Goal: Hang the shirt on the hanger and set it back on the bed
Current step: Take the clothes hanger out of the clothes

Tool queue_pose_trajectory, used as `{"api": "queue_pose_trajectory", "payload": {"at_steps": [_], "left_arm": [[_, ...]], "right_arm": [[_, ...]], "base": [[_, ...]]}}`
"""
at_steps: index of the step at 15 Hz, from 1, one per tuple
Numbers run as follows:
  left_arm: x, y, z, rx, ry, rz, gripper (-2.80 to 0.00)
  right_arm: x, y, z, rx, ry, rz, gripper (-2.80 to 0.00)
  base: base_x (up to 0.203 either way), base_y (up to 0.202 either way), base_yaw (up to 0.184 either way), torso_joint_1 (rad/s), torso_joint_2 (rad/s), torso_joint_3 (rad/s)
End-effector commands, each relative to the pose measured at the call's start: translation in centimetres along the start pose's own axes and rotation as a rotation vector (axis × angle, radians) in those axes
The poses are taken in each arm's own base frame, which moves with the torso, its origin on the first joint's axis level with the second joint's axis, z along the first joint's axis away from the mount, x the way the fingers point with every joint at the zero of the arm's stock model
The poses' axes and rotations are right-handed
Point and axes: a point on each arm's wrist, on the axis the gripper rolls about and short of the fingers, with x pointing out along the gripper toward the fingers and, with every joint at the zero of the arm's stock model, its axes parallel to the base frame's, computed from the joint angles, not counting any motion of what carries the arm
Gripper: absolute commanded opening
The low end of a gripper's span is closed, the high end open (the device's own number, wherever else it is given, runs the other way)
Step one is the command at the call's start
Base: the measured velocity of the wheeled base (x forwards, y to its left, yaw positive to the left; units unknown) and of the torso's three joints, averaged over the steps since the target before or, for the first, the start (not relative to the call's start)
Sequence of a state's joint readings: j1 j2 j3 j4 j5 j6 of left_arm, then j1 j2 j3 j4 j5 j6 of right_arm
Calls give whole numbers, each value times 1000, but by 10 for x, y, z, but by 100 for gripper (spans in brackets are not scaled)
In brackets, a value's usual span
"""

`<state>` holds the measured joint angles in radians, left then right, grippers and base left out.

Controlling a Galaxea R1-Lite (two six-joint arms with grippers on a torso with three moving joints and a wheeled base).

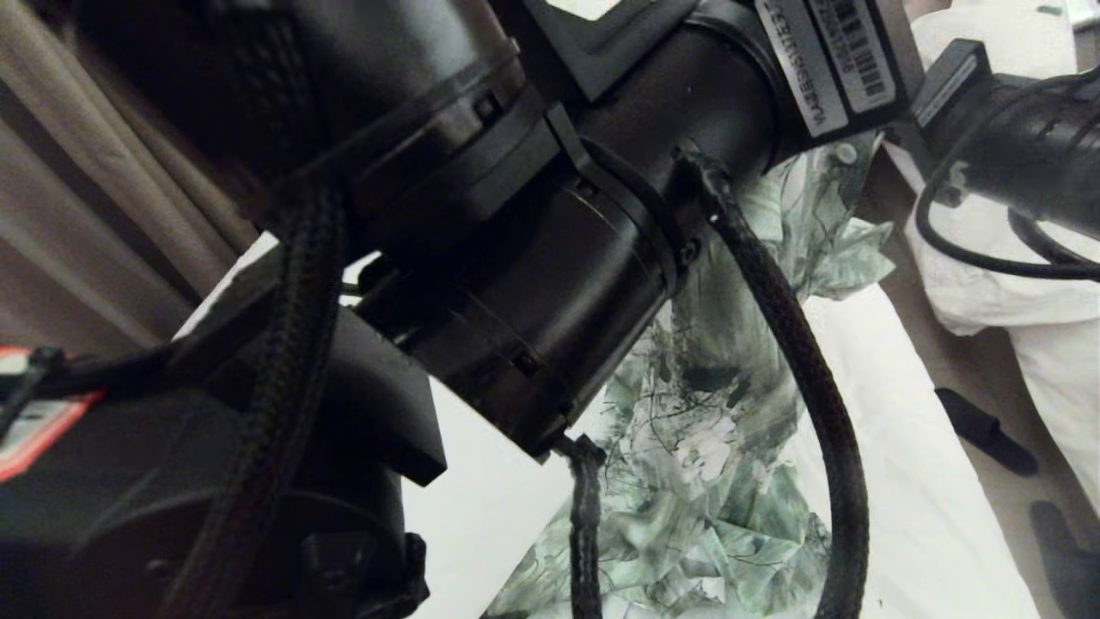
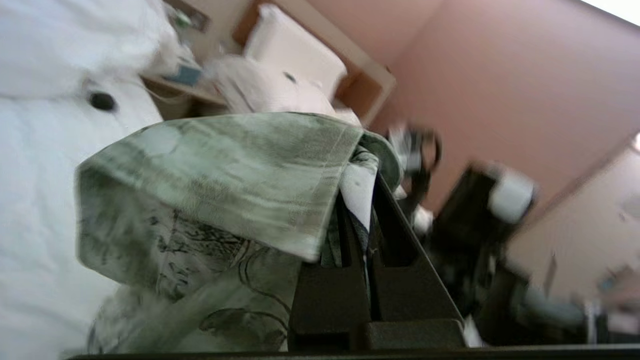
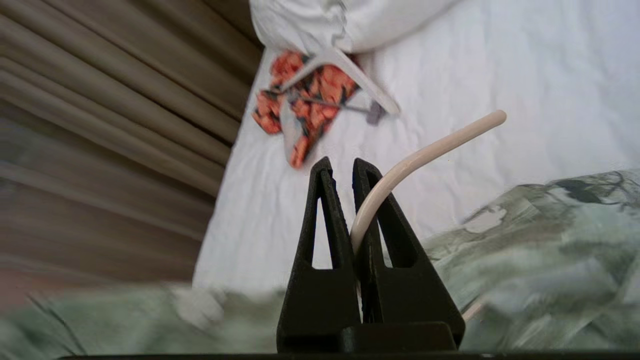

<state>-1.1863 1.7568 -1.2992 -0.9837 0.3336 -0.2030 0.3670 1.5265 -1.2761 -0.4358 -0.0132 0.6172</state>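
While the left gripper [image 2: 357, 220] pinches the shirt [image 2: 215, 200] collar above the bed [image 3: 475, 90], the right gripper [image 3: 350, 200], clamped on the hanger [image 3: 425, 150] hook, should ease it inside without tugging.

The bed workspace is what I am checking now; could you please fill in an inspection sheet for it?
Surface: bed with white sheet, lightly wrinkled.
Job's things: green-and-white shirt hanging from above down onto the sheet; cream hanger, curved end free above the sheet.
Clutter: orange-and-black floral garment lying with a thick white hanger near a pillow.
Grippers: left hand shut on shirt fabric; right hand shut on the cream hanger.
Cables: braided black cable loops from the arm in front of the shirt.
Surroundings: beige curtain beside the bed; a second white-covered bed across a floor gap.
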Motion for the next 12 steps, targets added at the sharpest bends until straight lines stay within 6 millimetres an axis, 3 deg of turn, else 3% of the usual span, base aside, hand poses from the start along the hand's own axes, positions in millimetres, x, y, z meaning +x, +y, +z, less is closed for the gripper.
{"api": "queue_pose_trajectory", "payload": {"at_steps": [1,8,12], "left_arm": [[-2,-3,-6,-2,23,-20,-280],[-12,-18,-26,120,211,-128,-280],[-21,-22,-27,214,337,-143,-280]], "right_arm": [[-11,12,18,4,-49,32,-280],[-21,31,44,6,-102,64,-280],[-26,41,59,5,-52,24,-280]], "base": [[0,0,0,0,0,0],[0,0,0,0,0,0],[0,0,0,0,0,0]]}}
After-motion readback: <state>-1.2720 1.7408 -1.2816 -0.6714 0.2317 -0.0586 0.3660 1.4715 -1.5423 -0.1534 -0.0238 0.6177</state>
